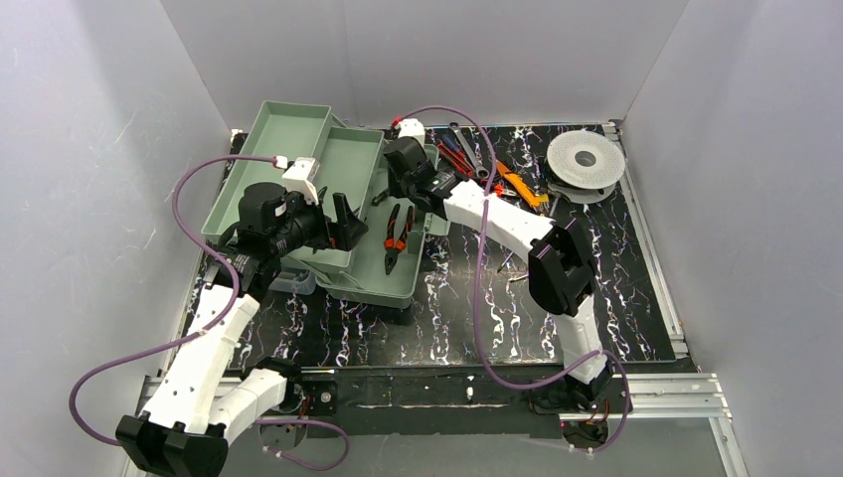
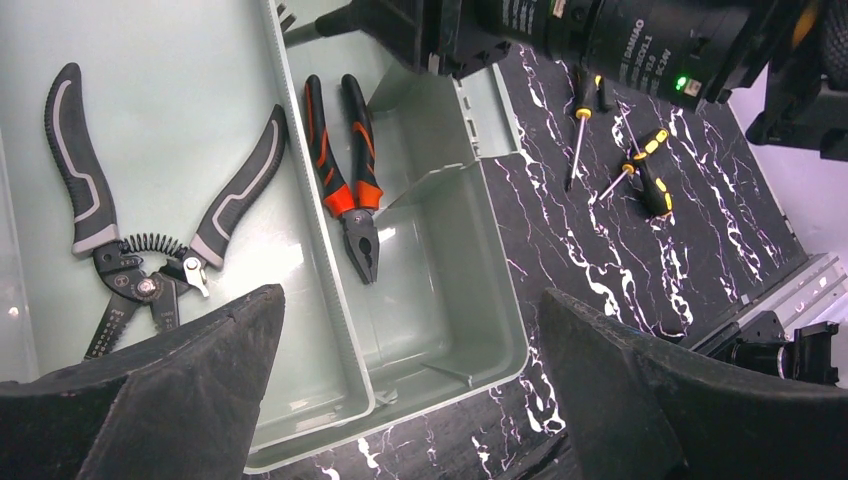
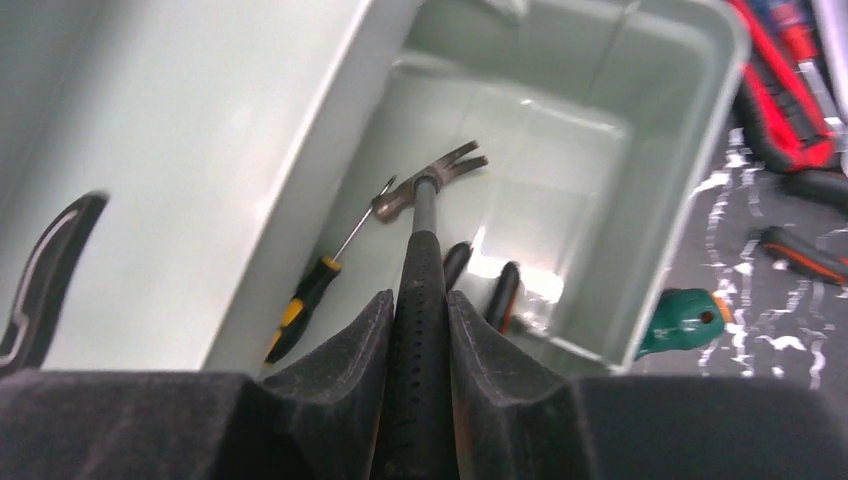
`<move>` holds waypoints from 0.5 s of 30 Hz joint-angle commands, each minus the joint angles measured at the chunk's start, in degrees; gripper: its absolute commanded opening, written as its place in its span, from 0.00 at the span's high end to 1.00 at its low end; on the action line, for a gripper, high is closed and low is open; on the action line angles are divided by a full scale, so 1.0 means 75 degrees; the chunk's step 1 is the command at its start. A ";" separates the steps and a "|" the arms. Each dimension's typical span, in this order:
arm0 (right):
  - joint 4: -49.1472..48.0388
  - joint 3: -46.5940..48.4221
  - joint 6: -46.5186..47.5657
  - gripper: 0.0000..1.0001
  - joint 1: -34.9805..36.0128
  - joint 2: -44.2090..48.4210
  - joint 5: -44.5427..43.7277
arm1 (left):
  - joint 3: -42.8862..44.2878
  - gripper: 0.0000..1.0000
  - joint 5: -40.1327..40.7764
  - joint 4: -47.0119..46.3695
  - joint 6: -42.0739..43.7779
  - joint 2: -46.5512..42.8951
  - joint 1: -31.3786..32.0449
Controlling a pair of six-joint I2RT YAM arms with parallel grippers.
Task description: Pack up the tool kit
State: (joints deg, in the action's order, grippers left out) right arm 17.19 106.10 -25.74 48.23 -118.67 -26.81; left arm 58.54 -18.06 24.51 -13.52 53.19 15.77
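The green toolbox stands open, its lid tilted back. My right gripper is opening around the black handle of a claw hammer, whose head hangs low inside the box's deep compartment; in the top view this gripper is over the box's far end. A yellow-black screwdriver lies in that compartment. Red-black pliers lie in it too. Grey-black wire strippers lie in the tray beside them. My left gripper is open and empty above the box's near corner.
Several loose tools lie on the black marbled table right of the box. Next to them is a white spool. Three yellow-black screwdrivers lie on the table right of the box. A green-handled tool lies just outside the box wall.
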 commanded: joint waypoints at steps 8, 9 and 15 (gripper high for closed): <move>-0.0390 -0.1419 -0.0130 0.36 0.0437 0.1742 0.2221 | 0.0069 0.00 0.0100 0.0118 0.0068 -0.0044 -0.0004; -0.0323 -0.1823 -0.0021 0.32 0.0417 0.2393 0.1869 | 0.0073 0.00 0.0100 0.0118 0.0068 -0.0057 0.0006; 0.0974 -0.3146 -0.0901 0.21 -0.1422 0.3976 0.1440 | 0.0069 0.00 0.0088 0.0118 0.0068 -0.0090 -0.0015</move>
State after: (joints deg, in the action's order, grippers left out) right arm 19.92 88.68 -26.74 45.76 -93.32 -13.39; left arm 58.54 -17.56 24.51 -13.50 53.17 15.75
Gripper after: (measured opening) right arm 0.713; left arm 0.995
